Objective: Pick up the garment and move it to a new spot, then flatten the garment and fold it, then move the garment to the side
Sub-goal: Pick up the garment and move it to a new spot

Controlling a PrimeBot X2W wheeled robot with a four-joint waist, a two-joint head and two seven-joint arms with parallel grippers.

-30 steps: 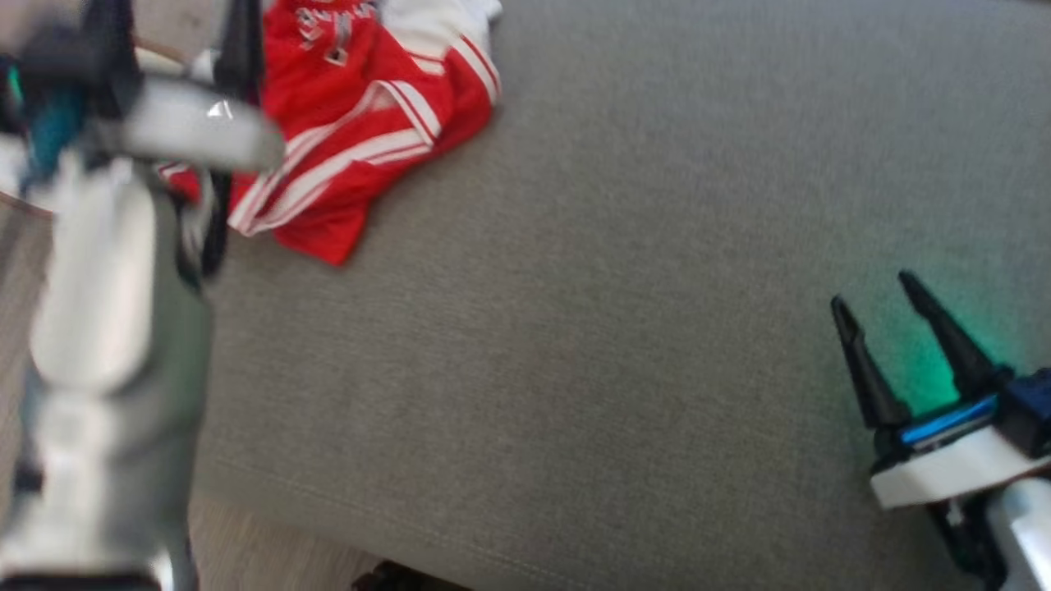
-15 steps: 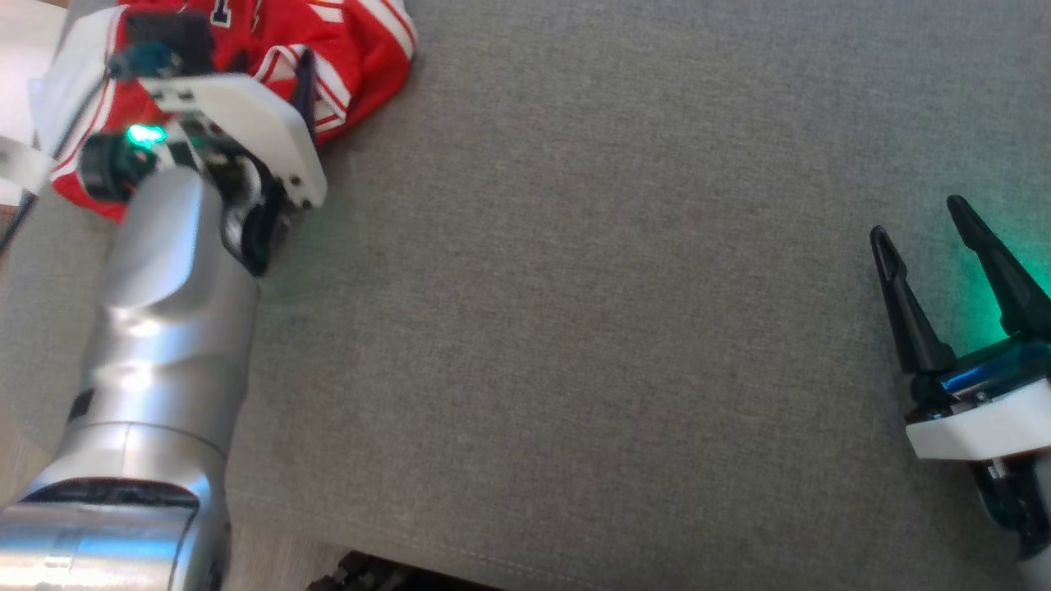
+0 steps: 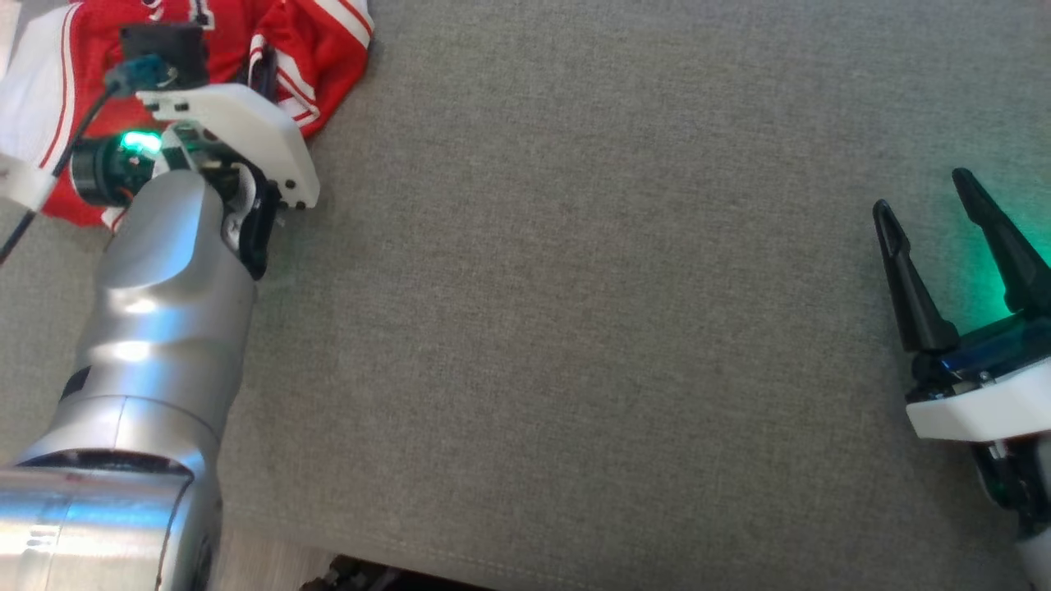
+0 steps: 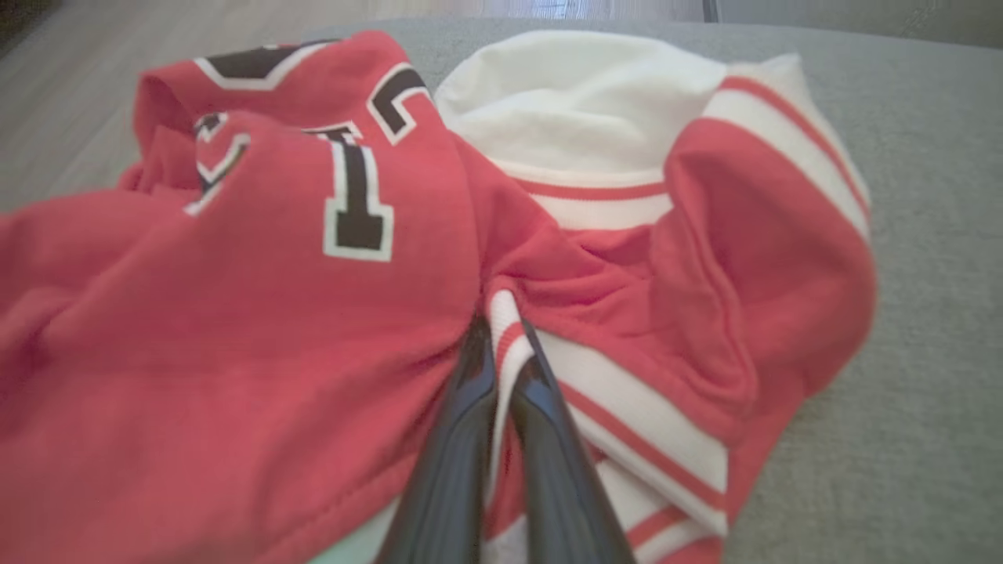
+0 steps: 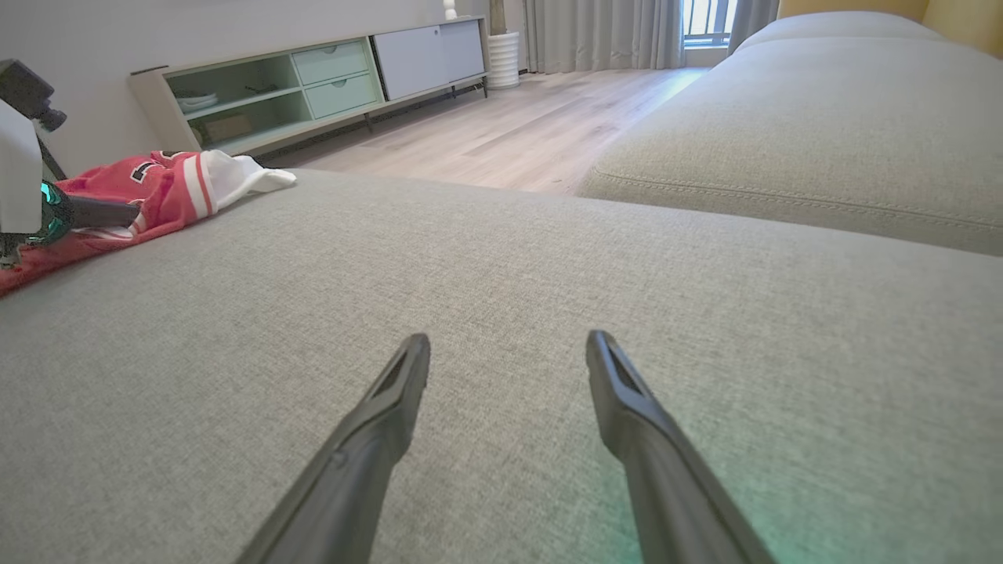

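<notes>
The garment [image 3: 316, 37] is a crumpled red jersey with white stripes, black lettering and a white inner part, lying at the far left corner of the grey cushion [image 3: 575, 287]. In the left wrist view my left gripper [image 4: 501, 333] is shut on a striped red-and-white fold of the garment [image 4: 235, 313], the cloth pinched between both dark fingers. In the head view the left arm's white wrist housing lies over the garment. My right gripper [image 3: 924, 201] hovers open over bare cushion at the right; in the right wrist view it [image 5: 508, 352] holds nothing, and the garment [image 5: 157, 196] lies far to its left.
The cushion's front edge [image 3: 493, 566] runs along the bottom of the head view, with wooden floor below it. In the right wrist view a second cushion [image 5: 823, 133] rises at the right, and a low green-and-white sideboard [image 5: 313, 78] stands across the floor.
The head camera has swung, shifting the whole picture. My left arm has reached onto the garment and its gripper has closed on a fold. The right gripper stays open.
</notes>
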